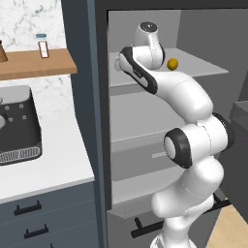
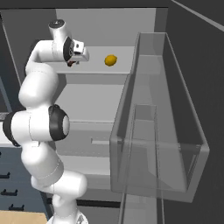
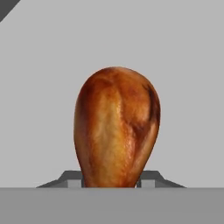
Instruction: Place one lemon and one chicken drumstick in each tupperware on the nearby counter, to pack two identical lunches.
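A browned chicken drumstick lies on a grey fridge shelf, narrow end toward the hand. My gripper is shut on that narrow end, one fingertip pressing each side. In the right base view the gripper sits at the left of the top shelf, with a sliver of the drumstick under it. A yellow lemon rests on the same shelf to the gripper's right, apart from it; the left base view shows the lemon behind the arm. The white counter lies left of the fridge. The tupperware is out of view.
The open fridge door with a clear bin stands on the right. Lower fridge shelves and a drawer lie below the arm. A dark appliance sits on the counter, under a wooden wall shelf carrying a small bottle.
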### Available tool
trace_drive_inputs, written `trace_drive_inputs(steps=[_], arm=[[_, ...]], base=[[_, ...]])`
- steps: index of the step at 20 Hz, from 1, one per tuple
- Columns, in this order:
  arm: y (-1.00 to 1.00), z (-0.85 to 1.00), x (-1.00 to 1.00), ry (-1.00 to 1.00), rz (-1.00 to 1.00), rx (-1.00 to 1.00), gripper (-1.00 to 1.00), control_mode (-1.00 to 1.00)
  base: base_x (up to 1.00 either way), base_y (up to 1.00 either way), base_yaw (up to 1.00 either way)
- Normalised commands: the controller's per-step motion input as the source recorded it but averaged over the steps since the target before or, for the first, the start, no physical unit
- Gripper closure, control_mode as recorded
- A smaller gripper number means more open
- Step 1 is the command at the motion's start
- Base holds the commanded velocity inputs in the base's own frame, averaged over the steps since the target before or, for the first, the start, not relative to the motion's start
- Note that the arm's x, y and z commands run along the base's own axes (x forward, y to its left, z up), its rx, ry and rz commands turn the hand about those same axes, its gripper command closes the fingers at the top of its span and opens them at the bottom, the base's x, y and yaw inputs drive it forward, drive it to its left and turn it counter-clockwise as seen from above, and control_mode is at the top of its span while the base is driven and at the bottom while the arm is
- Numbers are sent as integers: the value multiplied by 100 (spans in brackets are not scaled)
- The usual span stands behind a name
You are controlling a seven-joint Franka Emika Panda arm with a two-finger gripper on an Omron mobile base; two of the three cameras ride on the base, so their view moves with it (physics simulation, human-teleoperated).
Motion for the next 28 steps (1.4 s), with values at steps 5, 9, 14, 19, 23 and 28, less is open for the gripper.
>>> trace_drive_inputs(steps=[5, 9, 14, 19, 23, 28], arm=[[0, 0, -6, 0, 0, 0, 100, -100], [0, -1, -68, -1, 0, 0, 100, -100], [0, -2, -100, -6, 0, 3, 100, -100], [-4, 0, -100, -6, 0, 4, 100, -100], [-12, 0, -100, 0, 0, 2, 100, -100], [-19, 0, -100, 5, 0, 0, 100, -100]], base=[[0, 0, 0], [0, 0, 0], [0, 0, 0], [0, 0, 0], [0, 0, 0], [0, 0, 0]])
